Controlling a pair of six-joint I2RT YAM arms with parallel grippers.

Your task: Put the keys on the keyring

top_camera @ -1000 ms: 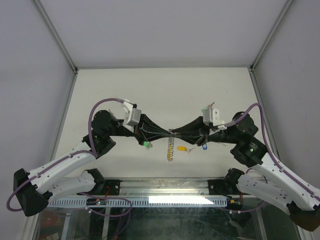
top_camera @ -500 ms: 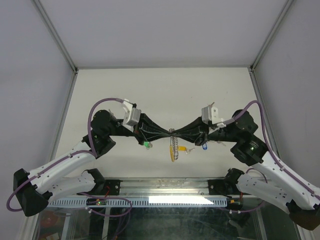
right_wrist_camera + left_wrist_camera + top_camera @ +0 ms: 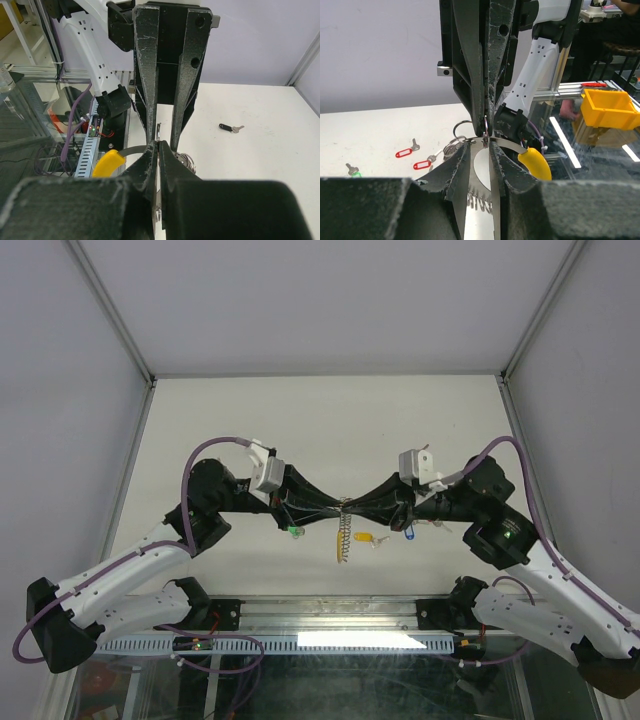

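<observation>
Above the centre of the worktop (image 3: 320, 420), the two end effectors meet tip to tip. The right end effector (image 3: 156, 146) is fully closed, its fingers clamped on a thin wire loop at the upper end of the keyring (image 3: 342, 532). The left end effector (image 3: 481, 146) stands slightly open. Its fingers are parted by a narrow gap, and the keyring's silver band passes through that gap. Whether the pads press the band cannot be determined.

In the overhead view, the long axis of the keyring runs from the grip point straight toward the arm bases. Its coiled silver length runs alongside the yellow segment (image 3: 536, 165) toward the end farthest from the fingers.

Loose keys lie on the worktop around the keyring:
- Green-tagged key (image 3: 294, 532): beside the left fingers.
- Yellow-tagged key (image 3: 364, 537): just beside the keyring, blade pointing toward the right arm.
- Blue-tagged key (image 3: 409, 535): under the right wrist.
- Two red-tagged keys (image 3: 404, 152): near each other, seen from the left wrist.
- Black-tagged key (image 3: 227, 128): well apart from the others, seen from the right wrist.
</observation>
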